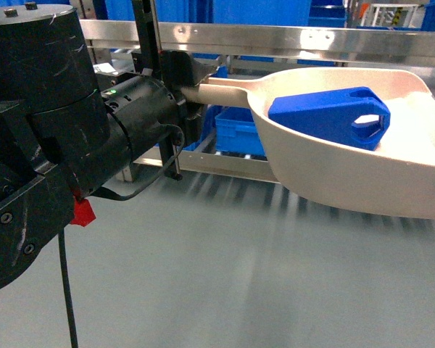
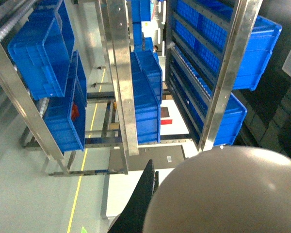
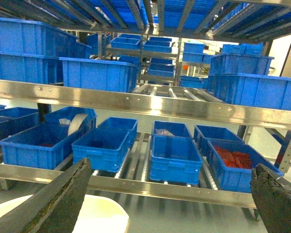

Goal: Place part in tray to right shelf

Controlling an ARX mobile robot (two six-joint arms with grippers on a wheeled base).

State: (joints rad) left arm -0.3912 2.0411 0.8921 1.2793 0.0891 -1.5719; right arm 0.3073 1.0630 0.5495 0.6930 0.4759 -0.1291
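Bright-blue wedge-shaped plastic part [image 1: 332, 114] lying inside cream plastic scoop tray [image 1: 391, 185]; handle clamped in left claw [image 1: 183, 90]. Right claw [image 3: 172, 204] spread wide, holding nothing.

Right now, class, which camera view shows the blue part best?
The head view: the blue part lies plainly inside the tray. The left wrist view shows only the tray's underside; the right wrist view only a tray edge.

Bright even light, floor [image 1: 203, 275] motion-blurred, steel rail [image 3: 145, 104] glare
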